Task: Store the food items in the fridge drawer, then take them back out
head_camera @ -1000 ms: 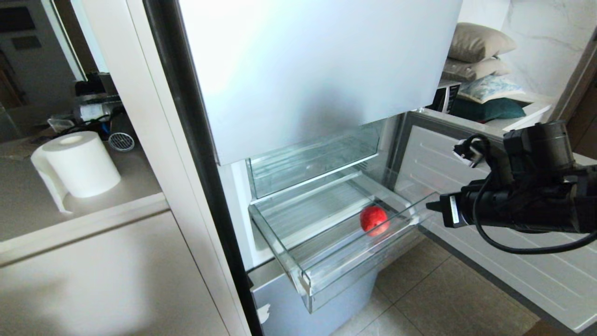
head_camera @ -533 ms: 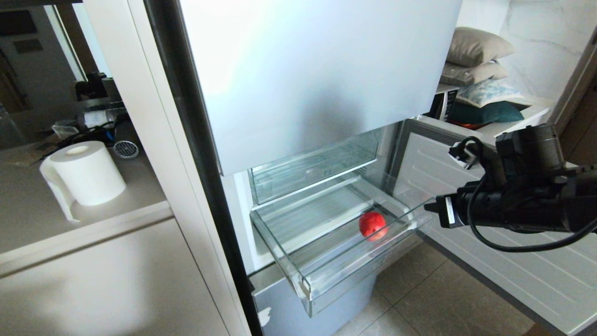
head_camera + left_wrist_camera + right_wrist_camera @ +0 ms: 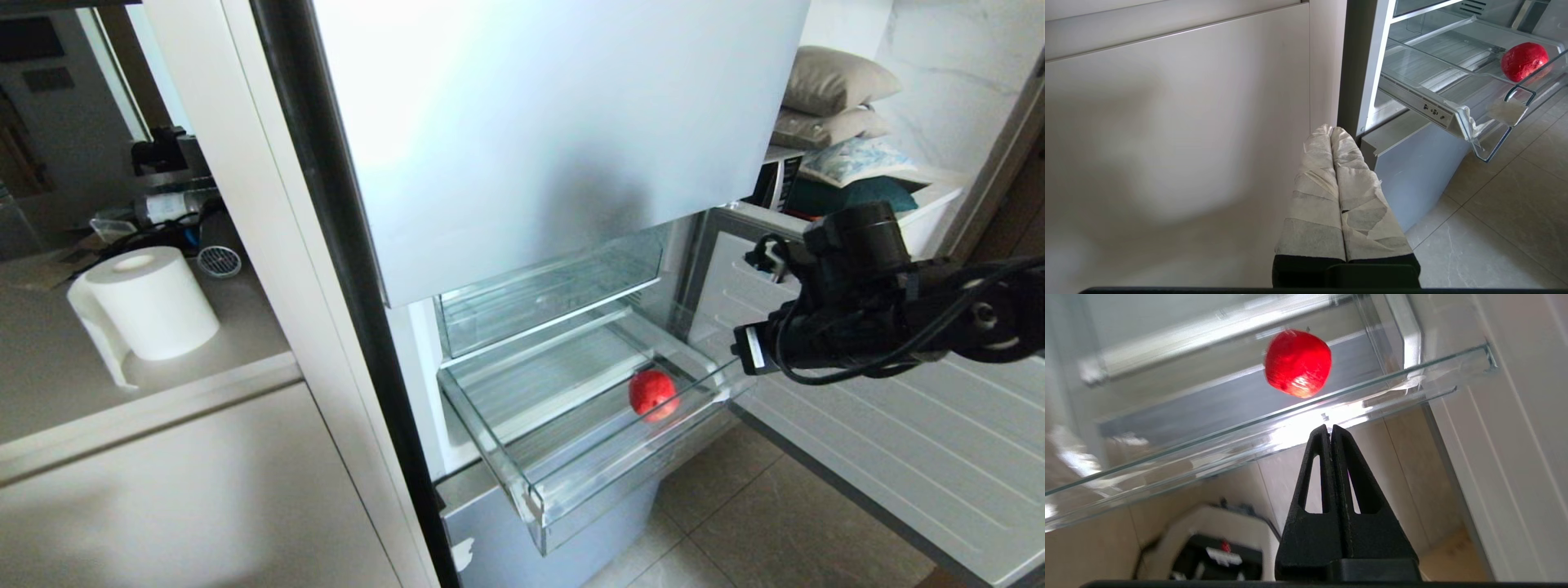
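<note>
One red food item point(image 3: 653, 394) lies in the pulled-out clear fridge drawer point(image 3: 490, 441), near its front right corner. My right gripper point(image 3: 741, 353) hangs just right of the drawer, shut and empty. In the right wrist view its black fingertips point(image 3: 1329, 428) are pressed together just short of the drawer's clear front wall point(image 3: 1229, 437), with the red item point(image 3: 1298, 363) behind that wall. My left gripper point(image 3: 1331, 130) is shut with nothing in it; its tape-wrapped fingers sit low beside the cabinet panel, away from the drawer point(image 3: 1437, 114) and the red item point(image 3: 1524, 61).
A taller clear drawer point(image 3: 547, 286) sits above the open one. The open fridge door point(image 3: 898, 441) stands behind my right arm. A paper roll point(image 3: 143, 302) rests on the counter at left. Cushions point(image 3: 841, 77) are stacked at back right. Tiled floor point(image 3: 775, 523) lies below.
My right arm has moved left, closer to the drawer's right end. The whole head view shifted slightly. The red item stays put in the drawer.
</note>
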### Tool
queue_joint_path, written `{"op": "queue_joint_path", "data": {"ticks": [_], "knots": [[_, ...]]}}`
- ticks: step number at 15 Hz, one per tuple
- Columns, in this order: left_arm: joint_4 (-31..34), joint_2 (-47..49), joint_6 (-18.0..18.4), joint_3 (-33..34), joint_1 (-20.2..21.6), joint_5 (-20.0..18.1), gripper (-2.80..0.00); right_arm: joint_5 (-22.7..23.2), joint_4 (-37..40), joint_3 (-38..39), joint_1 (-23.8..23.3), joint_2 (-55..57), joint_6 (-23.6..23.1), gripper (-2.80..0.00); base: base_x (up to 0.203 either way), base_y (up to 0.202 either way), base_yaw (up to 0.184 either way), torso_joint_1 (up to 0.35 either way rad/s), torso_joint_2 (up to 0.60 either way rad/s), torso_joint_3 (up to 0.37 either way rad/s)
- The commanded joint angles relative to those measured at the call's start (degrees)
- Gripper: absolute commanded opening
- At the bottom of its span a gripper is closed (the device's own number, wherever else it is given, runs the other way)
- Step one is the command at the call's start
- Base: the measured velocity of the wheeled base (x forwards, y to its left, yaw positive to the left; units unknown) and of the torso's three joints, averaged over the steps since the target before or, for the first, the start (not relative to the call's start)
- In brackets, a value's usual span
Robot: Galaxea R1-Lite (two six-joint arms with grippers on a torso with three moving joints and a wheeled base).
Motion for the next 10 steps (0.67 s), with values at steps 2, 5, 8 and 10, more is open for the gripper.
{"op": "queue_joint_path", "data": {"ticks": [2, 5, 8, 10], "knots": [[0.0, 0.1, 0.1, 0.0, 0.0, 0.0, -2.80, 0.0, 6.2, -12.4, -0.8, 13.1, -2.0, -2.80, 0.000, 0.000, 0.000, 0.000, 0.00, 0.000], [0.1, 0.1, 0.0, 0.0, 0.0, 0.0, -2.80, 0.2, 11.3, -21.5, -1.9, 20.4, -2.3, -2.80, 0.000, 0.000, 0.000, 0.000, 0.00, 0.000], [0.0, 0.1, 0.0, 0.0, 0.0, 0.0, -2.80, 1.2, 11.9, -29.6, -2.8, 26.1, -2.5, -2.80, 0.000, 0.000, 0.000, 0.000, 0.00, 0.000], [0.1, 0.1, 0.0, 0.0, 0.0, 0.0, -2.80, 1.4, 12.3, -34.8, -2.9, 29.2, -2.7, 0.00, 0.000, 0.000, 0.000, 0.000, 0.00, 0.000]]}}
